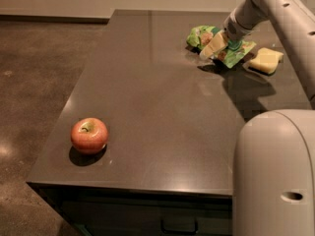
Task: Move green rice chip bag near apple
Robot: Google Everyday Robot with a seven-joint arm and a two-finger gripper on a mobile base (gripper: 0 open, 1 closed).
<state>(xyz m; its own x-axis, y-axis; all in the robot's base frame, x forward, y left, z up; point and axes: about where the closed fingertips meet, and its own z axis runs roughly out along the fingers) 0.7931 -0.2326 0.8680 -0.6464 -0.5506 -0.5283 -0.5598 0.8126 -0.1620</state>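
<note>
The green rice chip bag (201, 35) lies crinkled at the far right of the dark table (162, 107). My gripper (216, 45) comes down from the upper right and rests on the bag's middle, covering part of it. The bag's right corner (242, 52) sticks out past the gripper. The red-orange apple (89, 135) sits alone near the table's front left corner, far from the bag and the gripper.
A pale yellow sponge-like block (266, 60) lies just right of the bag. My robot's white body (275, 176) fills the lower right. The table's left edge drops to a brown floor (39, 82). A drawer handle (178, 227) shows below the front edge.
</note>
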